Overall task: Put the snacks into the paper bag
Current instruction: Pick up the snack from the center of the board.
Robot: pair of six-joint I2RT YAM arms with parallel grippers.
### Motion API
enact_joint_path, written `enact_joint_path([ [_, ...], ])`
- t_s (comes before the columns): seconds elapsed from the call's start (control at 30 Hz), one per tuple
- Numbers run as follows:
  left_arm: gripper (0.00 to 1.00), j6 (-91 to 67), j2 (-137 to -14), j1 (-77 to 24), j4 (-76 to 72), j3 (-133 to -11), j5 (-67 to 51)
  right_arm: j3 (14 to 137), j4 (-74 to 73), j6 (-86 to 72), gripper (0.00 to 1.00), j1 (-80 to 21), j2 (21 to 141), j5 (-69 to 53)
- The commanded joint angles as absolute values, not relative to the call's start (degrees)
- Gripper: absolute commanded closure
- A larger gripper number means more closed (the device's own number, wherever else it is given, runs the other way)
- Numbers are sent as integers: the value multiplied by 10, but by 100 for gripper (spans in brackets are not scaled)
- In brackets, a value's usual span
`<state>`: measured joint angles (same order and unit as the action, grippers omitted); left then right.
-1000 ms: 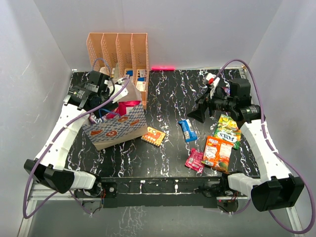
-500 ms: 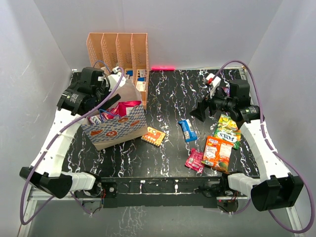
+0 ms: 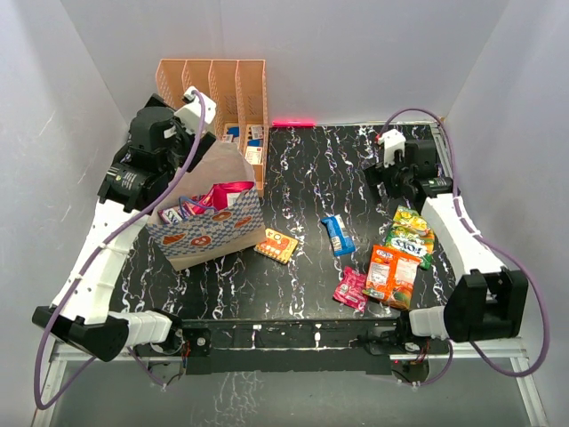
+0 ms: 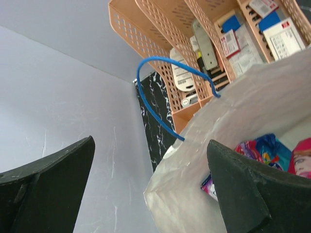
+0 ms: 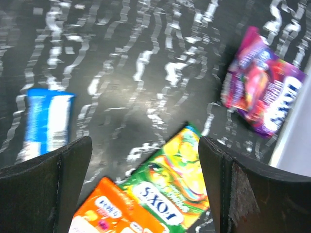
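Paper bag (image 3: 213, 233) stood on left half of table (image 3: 293, 169), w/ file rack (image 3: 213, 84) just behind it at back edge. Several snacks (image 3: 206, 197) sat in the bag. Square packet (image 3: 276, 245) lay just right of bag's front corner; bar packet (image 3: 337, 234) further right, mid-table. On right side lay FOX'S packet (image 3: 409, 233), w/ larger packet (image 3: 391, 274) in front, edges overlapping, and small packet (image 3: 350, 289) just left of that, nr front edge. Last packet (image 5: 265, 94) lay behind & right of FOX'S packet, apart from it.
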<state>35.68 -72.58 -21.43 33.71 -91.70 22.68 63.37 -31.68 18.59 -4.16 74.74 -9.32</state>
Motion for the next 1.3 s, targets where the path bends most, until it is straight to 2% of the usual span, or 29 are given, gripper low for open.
enact_joint_path([
  [0.0,2,313,-719,-207,277,-914,235,660,-226,208,5,-2,795,28],
  [0.5,1,305,-700,-204,294,-908,200,822,-161,239,6,29,1077,144],
  [0.73,2,306,-699,-203,303,-912,194,902,-178,252,12,44,1173,157],
  [1.0,2,305,-702,-202,305,-907,190,932,-228,244,32,65,1226,99],
  [1.27,2,302,-704,-200,308,-911,188,919,-246,233,55,72,1220,73],
])
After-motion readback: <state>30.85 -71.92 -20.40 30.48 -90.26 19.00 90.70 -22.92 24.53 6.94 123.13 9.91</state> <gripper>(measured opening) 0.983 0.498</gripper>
